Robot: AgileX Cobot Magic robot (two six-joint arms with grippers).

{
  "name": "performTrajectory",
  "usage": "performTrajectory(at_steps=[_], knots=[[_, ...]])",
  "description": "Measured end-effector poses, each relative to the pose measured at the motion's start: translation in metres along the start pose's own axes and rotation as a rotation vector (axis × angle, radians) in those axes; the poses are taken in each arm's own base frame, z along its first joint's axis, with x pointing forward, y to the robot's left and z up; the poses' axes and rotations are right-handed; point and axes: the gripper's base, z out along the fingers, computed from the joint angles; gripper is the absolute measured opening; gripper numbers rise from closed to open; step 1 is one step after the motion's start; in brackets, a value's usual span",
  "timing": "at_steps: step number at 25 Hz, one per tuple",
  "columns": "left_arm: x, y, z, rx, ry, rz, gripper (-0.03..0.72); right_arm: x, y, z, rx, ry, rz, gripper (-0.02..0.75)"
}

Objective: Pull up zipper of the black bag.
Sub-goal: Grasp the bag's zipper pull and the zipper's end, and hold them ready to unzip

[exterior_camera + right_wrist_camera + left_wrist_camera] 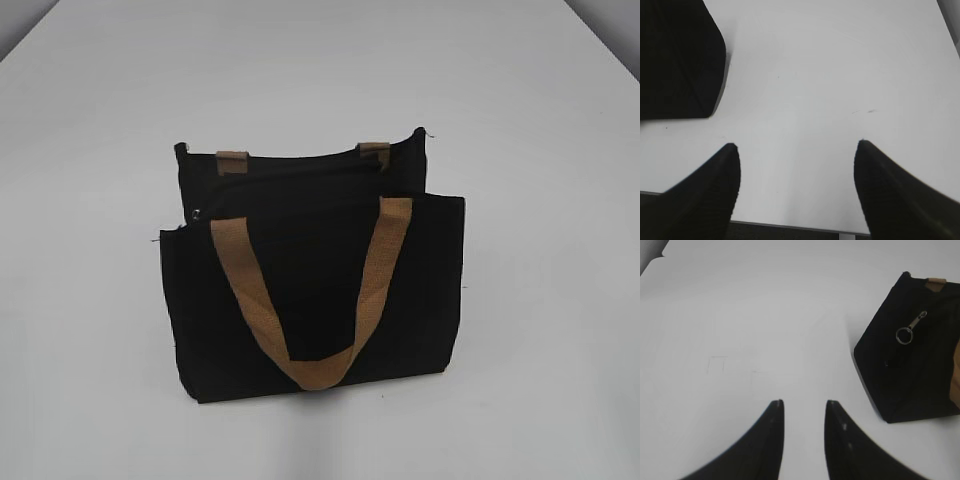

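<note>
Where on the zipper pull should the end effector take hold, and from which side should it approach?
Probably grip the silvery ring hanging from the zipper pull at the black bag's left end. It lies against the fabric, away from the tan handles. The left end effector, open over bare table, is nearest, so approach from the bag's left side.

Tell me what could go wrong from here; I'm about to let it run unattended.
The zipper pull and ring are tiny, so the left pincer, open over bare table, might close beside them. The black bag lies free, the right pincer off it; pulling may drag it.
</note>
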Motion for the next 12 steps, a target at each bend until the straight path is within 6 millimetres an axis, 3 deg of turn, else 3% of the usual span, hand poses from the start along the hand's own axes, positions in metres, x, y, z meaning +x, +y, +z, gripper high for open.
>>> performTrajectory(at_steps=[12], knots=[[0.0000,0.0000,0.0000,0.000,0.000,0.000,0.216,0.0000,0.0001,0.0000,-0.001,0.000,0.000,0.548]])
